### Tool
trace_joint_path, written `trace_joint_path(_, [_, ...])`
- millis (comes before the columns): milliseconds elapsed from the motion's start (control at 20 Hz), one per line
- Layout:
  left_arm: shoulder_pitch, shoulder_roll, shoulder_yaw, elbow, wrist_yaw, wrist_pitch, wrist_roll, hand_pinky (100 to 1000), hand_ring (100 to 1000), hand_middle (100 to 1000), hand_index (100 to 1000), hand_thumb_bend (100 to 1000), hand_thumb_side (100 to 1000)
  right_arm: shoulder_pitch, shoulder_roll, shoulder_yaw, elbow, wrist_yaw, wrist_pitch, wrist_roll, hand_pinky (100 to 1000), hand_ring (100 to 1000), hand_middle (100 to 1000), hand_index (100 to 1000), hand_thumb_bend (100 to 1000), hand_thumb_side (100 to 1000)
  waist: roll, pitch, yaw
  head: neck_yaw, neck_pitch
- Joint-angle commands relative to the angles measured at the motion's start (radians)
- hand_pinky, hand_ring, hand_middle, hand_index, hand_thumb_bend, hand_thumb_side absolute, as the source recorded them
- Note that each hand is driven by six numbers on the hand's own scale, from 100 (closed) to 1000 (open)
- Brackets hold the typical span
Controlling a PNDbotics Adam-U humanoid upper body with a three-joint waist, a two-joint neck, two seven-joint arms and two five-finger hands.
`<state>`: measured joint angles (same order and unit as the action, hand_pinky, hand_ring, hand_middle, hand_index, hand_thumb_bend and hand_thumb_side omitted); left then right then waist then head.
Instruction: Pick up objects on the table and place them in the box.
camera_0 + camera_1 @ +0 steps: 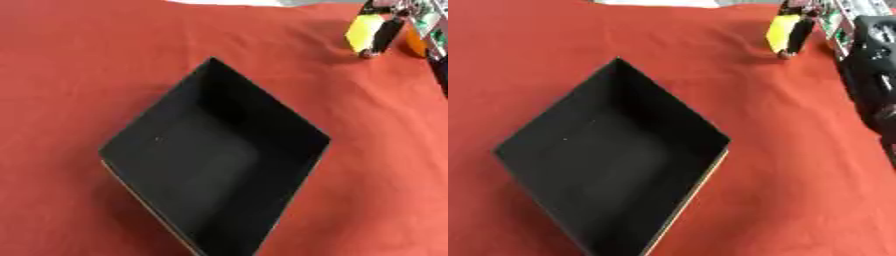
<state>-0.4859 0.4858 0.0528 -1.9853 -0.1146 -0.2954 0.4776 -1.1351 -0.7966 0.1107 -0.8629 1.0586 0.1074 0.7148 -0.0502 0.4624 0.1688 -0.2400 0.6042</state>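
Observation:
A black open box (262, 107) sits askew in the middle of the red cloth, and I see nothing inside it. At the far right, my right hand (385, 36) reaches in from the upper right corner. Its dark fingers (801, 31) stand open at a yellow object (361, 31), which is low over the cloth; I cannot tell whether it touches. The hand's black forearm (875, 75) runs down the right edge. My left hand shows in neither view.
An orange thing (413, 44) lies just behind the right hand, partly hidden by it. A red cloth (79, 75) covers the table, with a white strip (227, 2) at the far edge. Bare cloth surrounds the box on all sides.

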Motion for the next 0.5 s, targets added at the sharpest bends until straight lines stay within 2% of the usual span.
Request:
trace_joint_path(50, [-0.009, 0.037, 0.003, -0.015, -0.001, 0.000, -0.007, 557, 781, 690, 823, 113, 738, -0.026, -0.025, -0.010, -0.023, -0.010, 0.006, -0.004, 960, 918, 809, 871, 264, 100, 0.005, -0.025, -0.005, 0.001, -0.007])
trace_joint_path(250, [-0.007, 0.037, 0.003, -0.015, -0.001, 0.000, -0.010, 557, 781, 690, 823, 112, 740, -0.031, -0.026, -0.014, -0.028, -0.007, 0.021, -0.005, 923, 822, 718, 805, 255, 100, 0.004, -0.028, -0.009, 0.002, -0.008])
trace_joint_path(400, [-0.005, 0.038, 0.004, -0.015, -0.002, 0.001, -0.012, 557, 781, 689, 823, 111, 737, -0.030, -0.026, -0.014, -0.031, 0.005, 0.032, -0.036, 856, 739, 622, 654, 305, 100, 0.004, -0.029, -0.011, 0.000, -0.009])
trace_joint_path(500, [-0.005, 0.037, 0.004, -0.015, -0.002, 0.002, -0.013, 557, 781, 689, 823, 109, 738, -0.029, -0.024, -0.013, -0.031, 0.013, 0.036, -0.060, 805, 696, 554, 592, 284, 100, 0.003, -0.028, -0.010, -0.003, -0.010])
